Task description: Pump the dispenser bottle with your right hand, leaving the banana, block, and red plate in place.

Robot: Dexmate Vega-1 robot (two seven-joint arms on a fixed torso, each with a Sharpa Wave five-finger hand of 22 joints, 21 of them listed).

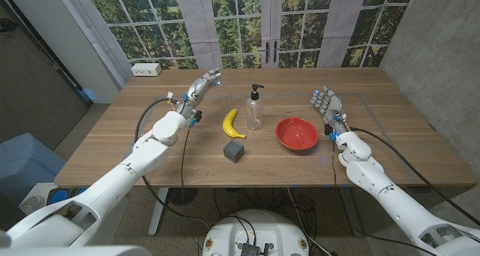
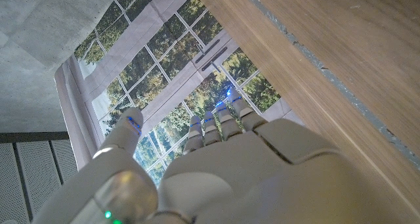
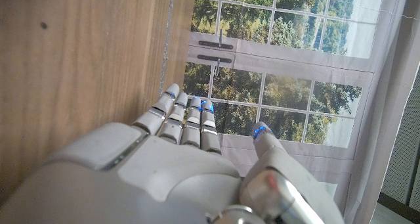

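Observation:
A clear dispenser bottle [image 1: 255, 109] with a black pump stands upright at the middle of the wooden table [image 1: 150, 147]. Just left of it lies a yellow banana [image 1: 232, 124], and a dark grey block [image 1: 235, 150] sits in front of the banana. A red plate [image 1: 296, 134] lies to the bottle's right. My right hand [image 1: 326, 102] is held right of the plate, apart from it, fingers apart and holding nothing; it also shows in its wrist view [image 3: 177, 165]. My left hand [image 1: 202, 84] hovers left of the bottle, fingers extended, holding nothing [image 2: 216, 165].
A white power strip [image 1: 145, 69] lies at the table's far left corner. Windows and curtains stand behind the table. A blue bin [image 1: 22, 162] stands on the floor at the left. Bare wood stretches along the table's front edge.

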